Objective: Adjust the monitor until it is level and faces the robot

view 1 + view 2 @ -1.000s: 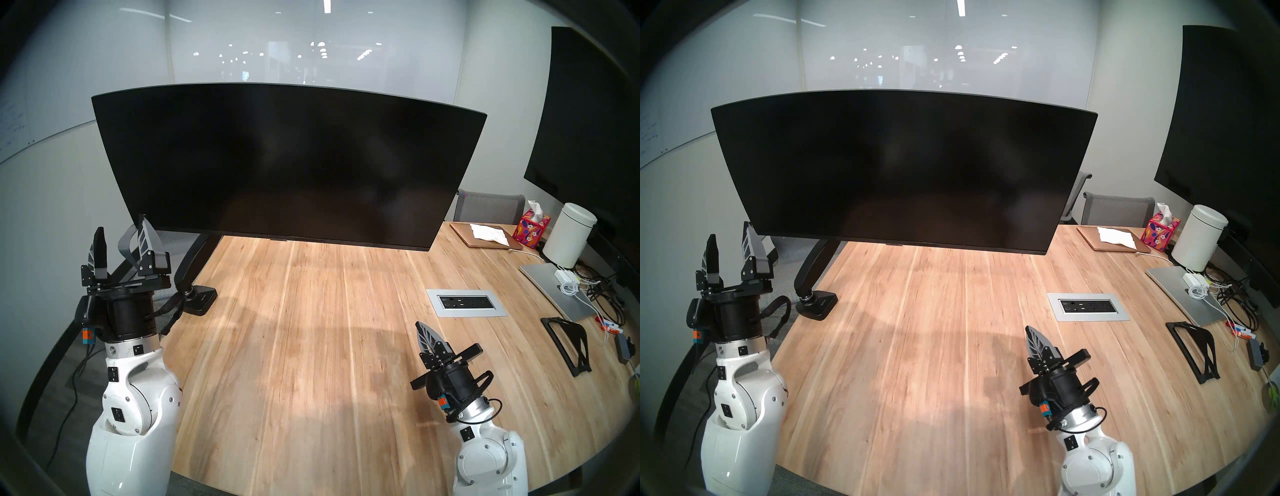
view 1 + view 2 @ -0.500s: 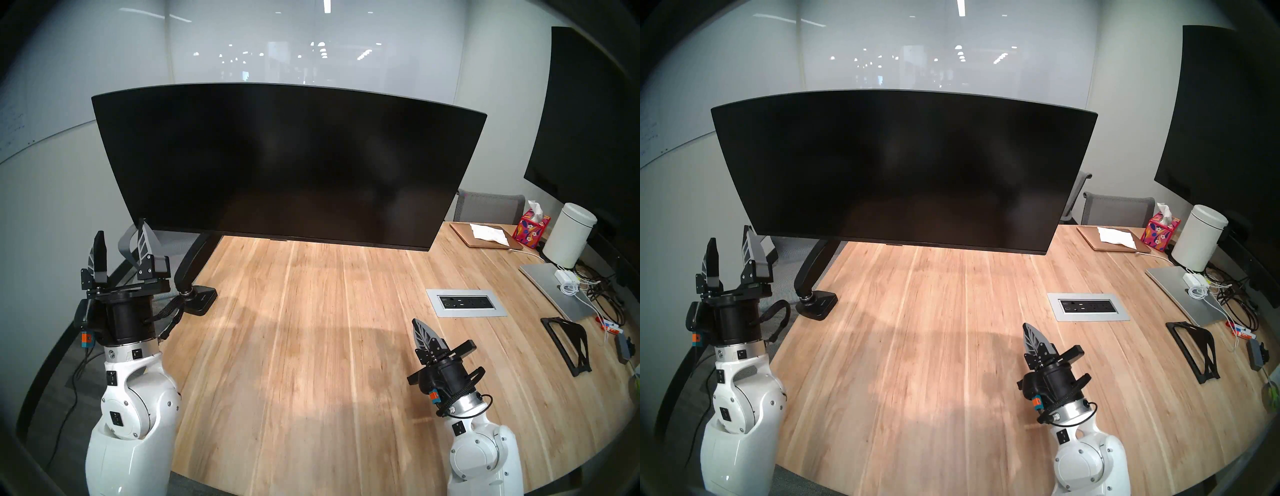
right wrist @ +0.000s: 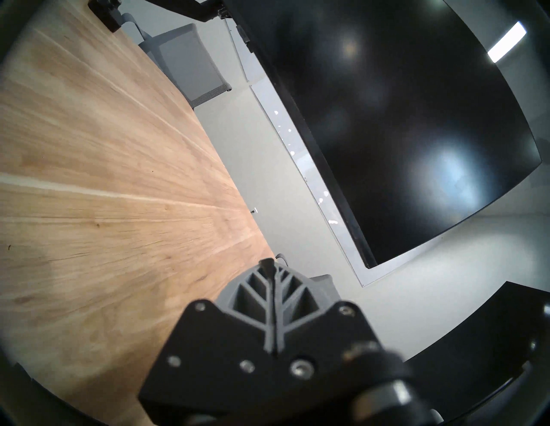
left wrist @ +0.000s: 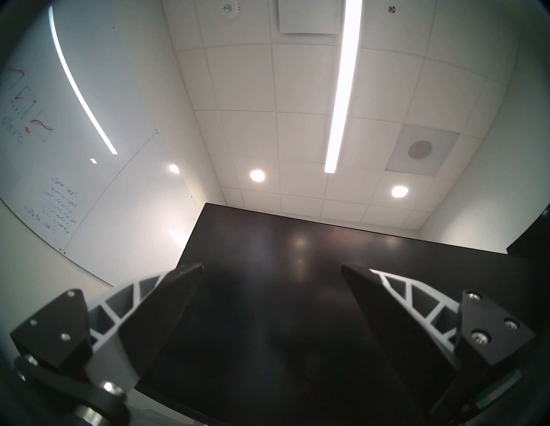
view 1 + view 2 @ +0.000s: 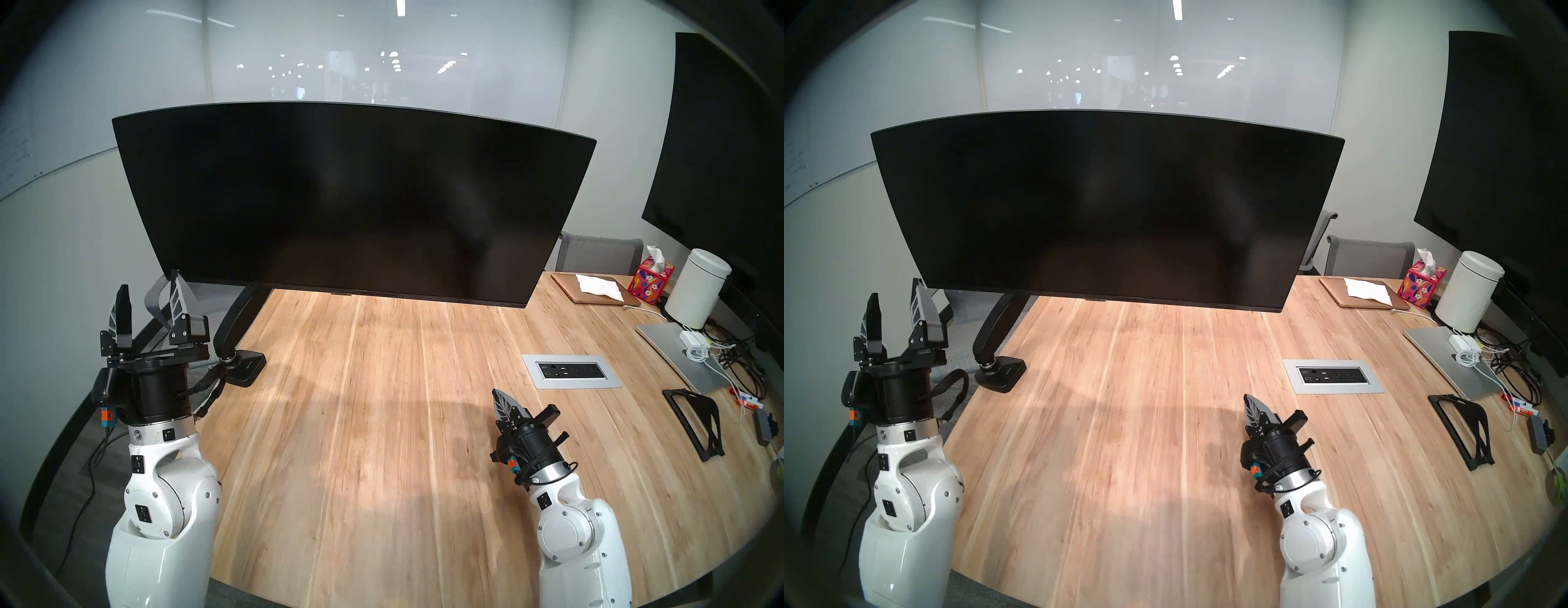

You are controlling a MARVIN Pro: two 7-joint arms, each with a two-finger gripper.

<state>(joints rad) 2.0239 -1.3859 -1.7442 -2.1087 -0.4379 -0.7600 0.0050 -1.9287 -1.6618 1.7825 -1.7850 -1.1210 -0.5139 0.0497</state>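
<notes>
Hanging over far half of wooden table (image 5: 382, 424): monitor (image 5: 352, 199), wide black screen, dark, long axis running side to side, face toward robot; right end lower than left in head views, so not level. Held by black monitor arm (image 5: 237, 316) down to clamp base (image 5: 248, 367) at table's left edge. Tissue box (image 5: 651, 282) at far right with a tissue sticking out, beside white canister (image 5: 695, 293); contents of canister not visible. Recessed outlet box (image 5: 570, 370) in tabletop. Second large black screen (image 5: 721, 161) on right wall. Left gripper (image 5: 148, 293) raised, angled up, just below monitor's lower left corner, fingers spread, nothing between, touching nothing. Right gripper (image 5: 500, 397) low over table, well short of monitor, pointing forward, fingers pressed together, empty.
</notes>
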